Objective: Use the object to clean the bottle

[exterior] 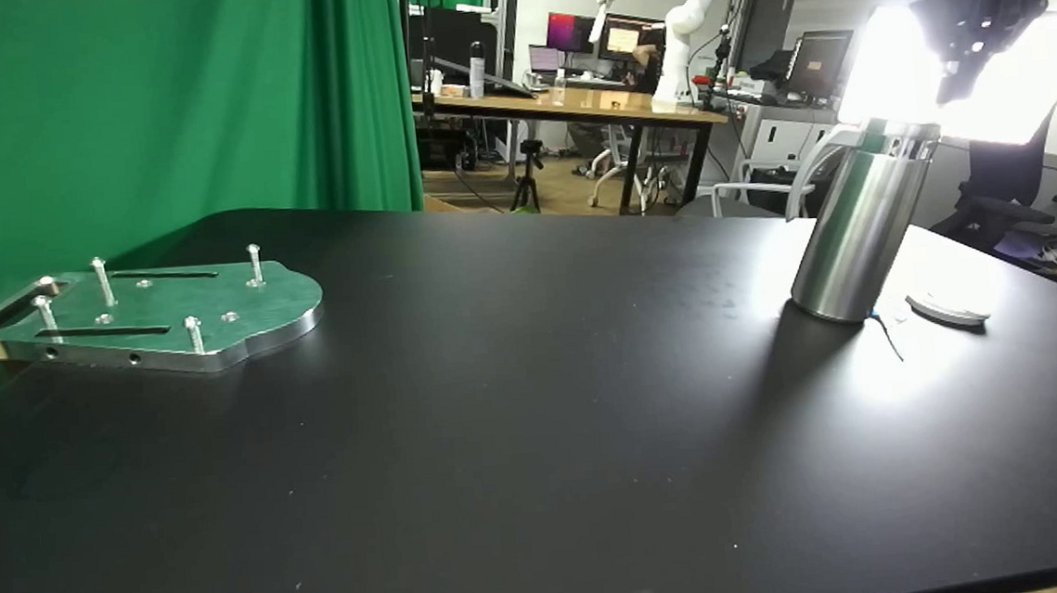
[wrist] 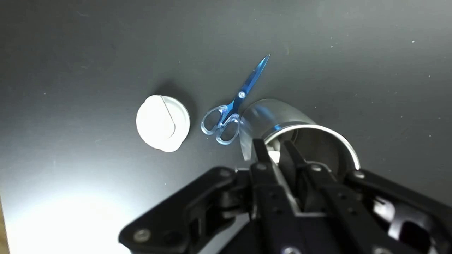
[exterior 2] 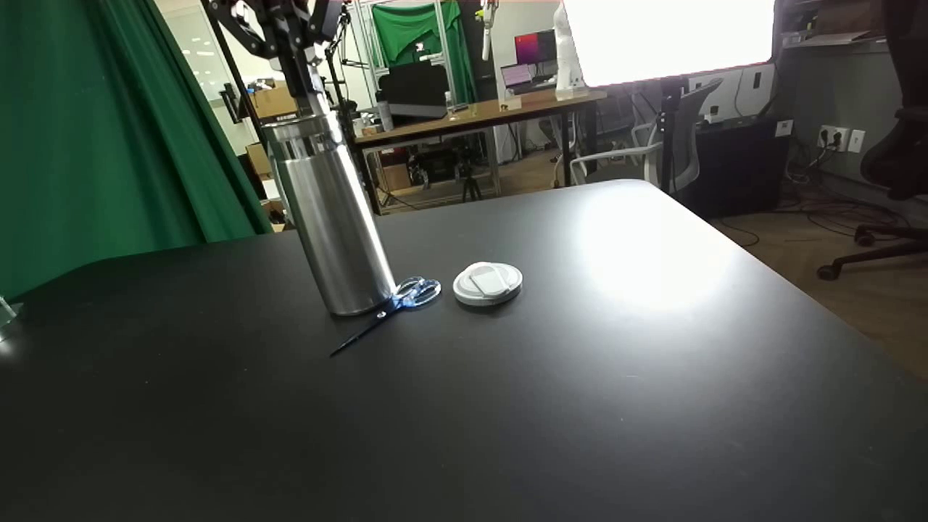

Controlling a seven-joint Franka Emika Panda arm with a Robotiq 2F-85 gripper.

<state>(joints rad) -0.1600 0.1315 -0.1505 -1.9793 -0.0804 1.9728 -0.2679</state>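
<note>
- Closest in the wrist view: the black gripper (wrist: pixel 276 151), hanging at the top of the tall silver bottle (exterior 2: pixel 330 217). In both exterior views too.
- On the gripper: two thin black fingers (wrist: pixel 293 158), close together, with a small gap. In the gap, a pale strip (wrist: pixel 286 188). Cannot tell: pinching it, or only letting it show through.
- Finger ends right by the round rim of the bottle. Cannot tell: touching it or just above it.
- Below that, the bottle itself. Stands on its flat bottom on the black table (exterior: pixel 502 447), with the round mouth up.
- Just beside the bottom of the bottle: scissors (wrist: pixel 242 95) with blue blades and see-through handles. Lie flat on the table. Cannot tell: touching the bottle or only very near.
- Near the handles of the scissors: a round white lid (wrist: pixel 163 123), flat on the table, apart from the bottle.
- All around: smooth black table top with tiny pale specks and a big bright shine.
- Well apart from the bottle, in an exterior view: a flat, shiny, greenish plate (exterior: pixel 180 298) with pegs (exterior: pixel 103 282) sticking up.
- Behind the plate: a green curtain (exterior: pixel 198 96) with soft folds.
- Past the table: a big, very bright white panel (exterior 2: pixel 670 36), with a chair (exterior 2: pixel 689 145) lower down.
- Far back: a brown table (exterior 2: pixel 428 127) with a white robot arm (exterior: pixel 684 25) on it, and a pink and purple screen (exterior: pixel 569 33).
</note>
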